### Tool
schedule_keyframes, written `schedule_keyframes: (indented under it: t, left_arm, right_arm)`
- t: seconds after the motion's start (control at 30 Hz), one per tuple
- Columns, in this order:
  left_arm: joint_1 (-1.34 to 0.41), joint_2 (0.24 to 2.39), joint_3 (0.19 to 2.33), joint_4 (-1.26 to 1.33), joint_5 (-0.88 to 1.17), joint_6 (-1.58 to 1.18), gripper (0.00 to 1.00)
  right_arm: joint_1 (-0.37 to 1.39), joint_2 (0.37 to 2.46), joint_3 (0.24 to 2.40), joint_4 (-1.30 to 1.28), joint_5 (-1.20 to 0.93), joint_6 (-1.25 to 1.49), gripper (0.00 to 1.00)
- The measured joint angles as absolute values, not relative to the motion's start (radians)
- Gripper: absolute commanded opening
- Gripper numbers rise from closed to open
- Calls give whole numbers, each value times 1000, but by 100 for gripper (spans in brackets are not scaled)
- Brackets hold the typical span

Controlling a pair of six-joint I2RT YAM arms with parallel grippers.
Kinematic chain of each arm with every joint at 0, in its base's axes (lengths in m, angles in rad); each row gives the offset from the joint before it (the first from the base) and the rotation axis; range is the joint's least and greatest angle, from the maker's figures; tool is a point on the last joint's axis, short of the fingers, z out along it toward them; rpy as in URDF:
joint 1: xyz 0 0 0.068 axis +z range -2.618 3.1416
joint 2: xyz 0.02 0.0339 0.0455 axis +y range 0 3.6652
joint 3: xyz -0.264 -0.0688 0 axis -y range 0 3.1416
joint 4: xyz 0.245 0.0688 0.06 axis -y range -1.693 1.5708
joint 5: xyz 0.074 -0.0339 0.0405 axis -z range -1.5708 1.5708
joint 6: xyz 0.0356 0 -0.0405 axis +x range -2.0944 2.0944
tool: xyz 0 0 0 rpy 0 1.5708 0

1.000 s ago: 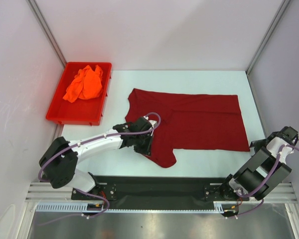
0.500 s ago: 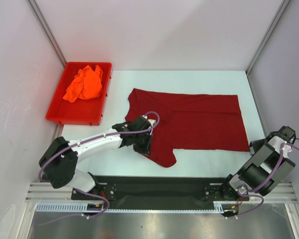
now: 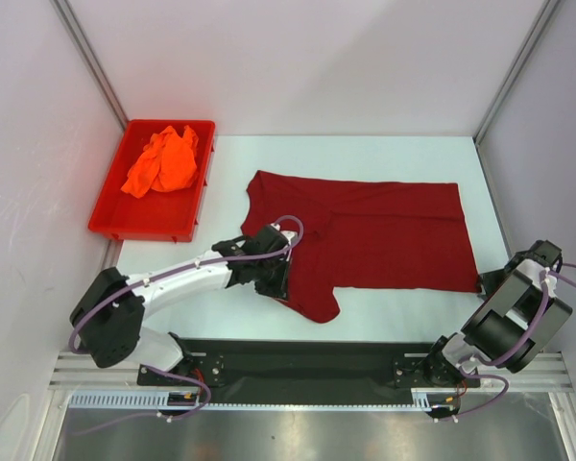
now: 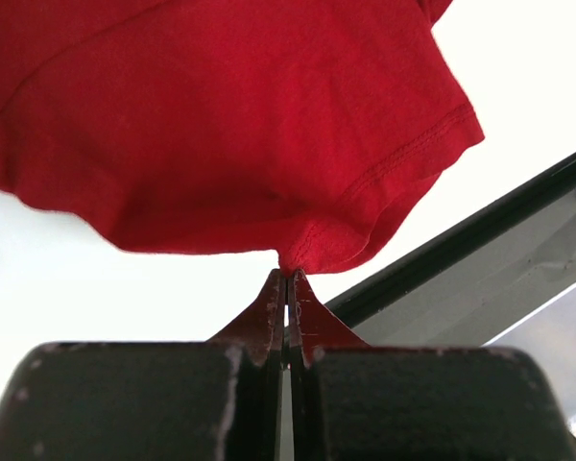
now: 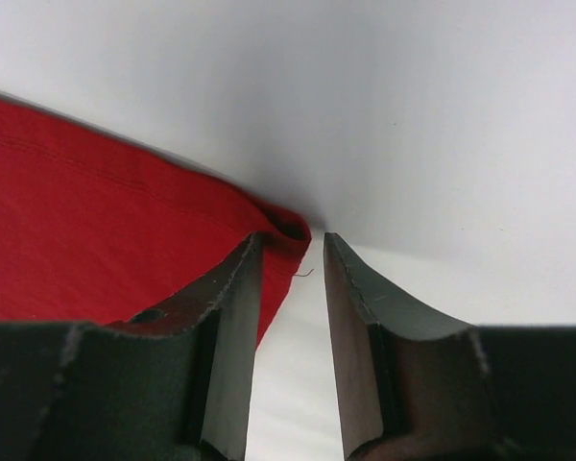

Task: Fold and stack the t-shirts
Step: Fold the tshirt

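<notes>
Right of the red bin (image 3: 149, 213) the maroon t-shirt (image 3: 384, 240) lies flat, not folded yet; the orange t-shirt (image 3: 163, 161) is crumpled inside the bin. The left gripper (image 4: 286, 277) pinches the maroon sleeve; the right gripper (image 5: 293, 245), jaws apart, is at the hem corner farthest from the bin.

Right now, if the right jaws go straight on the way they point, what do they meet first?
Probably the corner of the maroon t-shirt, lying just ahead of the open jaws, slightly off centre. Depth is unclear, so they may pass just beside it.
</notes>
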State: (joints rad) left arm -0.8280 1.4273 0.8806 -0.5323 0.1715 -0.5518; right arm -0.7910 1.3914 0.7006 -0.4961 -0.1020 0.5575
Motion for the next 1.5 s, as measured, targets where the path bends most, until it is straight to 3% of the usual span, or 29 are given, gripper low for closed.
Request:
schedule_keyframes:
  t: [0.1, 0.4, 0.77, 1.5]
  left_arm:
    - [-828, 1407, 861, -529, 171, -568, 0]
    - [-828, 1347, 805, -521, 168, -607, 0]
    - [-827, 1257, 831, -597, 133, -629, 0]
    - [-647, 1551, 1430, -727, 83, -487, 0]
  right_arm:
    - [-796, 1402, 701, -496, -91, 556, 35]
    - [-798, 1415, 701, -487, -97, 538, 0]
    - [-730, 1451, 786, -589, -22, 513, 0]
    - [-603, 1498, 1046, -778, 80, 459, 0]
